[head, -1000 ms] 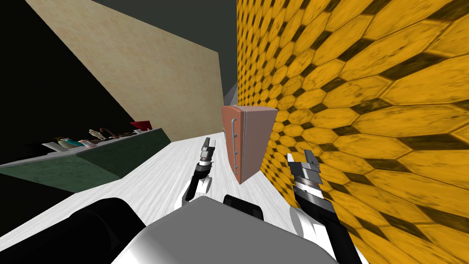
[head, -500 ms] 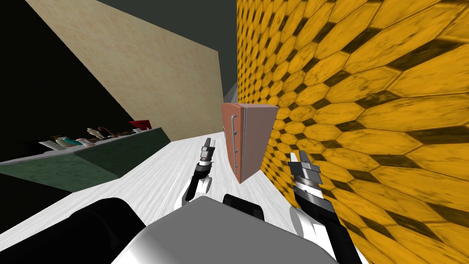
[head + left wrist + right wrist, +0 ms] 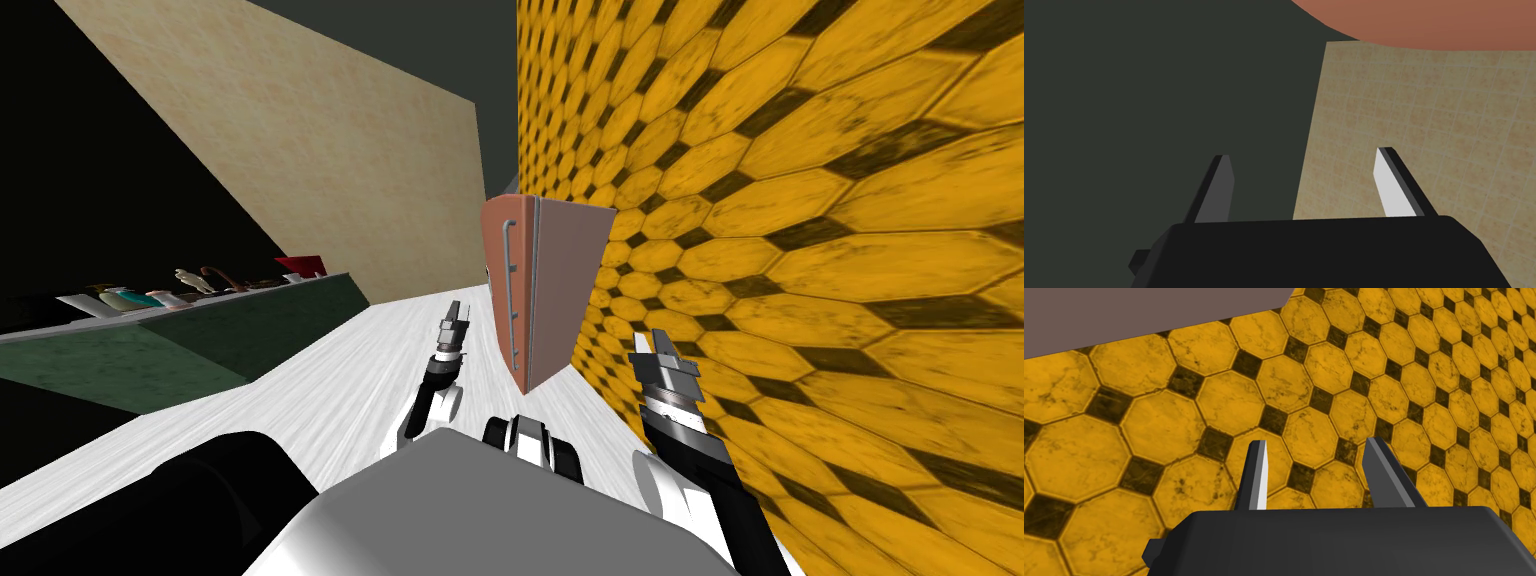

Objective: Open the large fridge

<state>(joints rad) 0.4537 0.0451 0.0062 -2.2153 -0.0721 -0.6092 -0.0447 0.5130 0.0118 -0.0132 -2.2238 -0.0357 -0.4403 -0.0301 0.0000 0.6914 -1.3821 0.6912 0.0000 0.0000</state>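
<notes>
The left gripper is hovering empty, fingers spread wide; the right gripper is also hanging parted. Ahead, the fridge (reddish-brown, against the yellow tiled wall) is standing shut. Its handle is seemingly thin, so a misaligned reach risks the fingers glancing off.

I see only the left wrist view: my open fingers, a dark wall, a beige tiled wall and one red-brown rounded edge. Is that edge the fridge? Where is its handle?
Observer: Yes. The head view shows a tall red-brown box-shaped fridge against the yellow octagon-tiled wall, with a long grey vertical bar handle on its front.
Operator: Does the left gripper touch that handle?
Observer: No, the left gripper hangs apart from it.
Operator: And the right one?
Observer: The right gripper is open and empty, facing the yellow wall.
</notes>
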